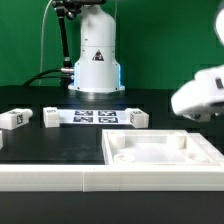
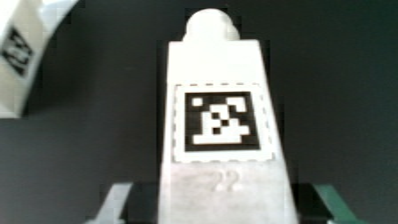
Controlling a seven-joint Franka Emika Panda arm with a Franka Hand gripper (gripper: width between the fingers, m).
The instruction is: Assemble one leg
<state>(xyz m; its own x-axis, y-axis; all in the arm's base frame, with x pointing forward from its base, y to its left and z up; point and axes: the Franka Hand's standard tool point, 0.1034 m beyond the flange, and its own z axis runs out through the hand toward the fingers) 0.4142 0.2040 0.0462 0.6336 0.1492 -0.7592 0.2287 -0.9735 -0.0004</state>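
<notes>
In the wrist view a white leg [image 2: 217, 110] with a black-and-white tag on its face fills the middle and runs out from between my fingers [image 2: 121, 202]. My gripper [image 2: 221, 208] is shut on the leg, one finger on each side of its near end. In the exterior view the gripper [image 1: 200, 95] is a blurred white shape at the exterior view's right, raised above the table, and the held leg cannot be made out there. Four more legs lie on the table: two [image 1: 12, 119] at the far left, one [image 1: 52, 117] and one [image 1: 137, 118].
The marker board [image 1: 95, 116] lies in front of the robot base [image 1: 97, 60]. A wide white tray-like panel [image 1: 160, 160] lies near the front right. A white rail [image 1: 50, 178] runs along the front. Another tagged white part [image 2: 15, 60] shows at the wrist view's edge.
</notes>
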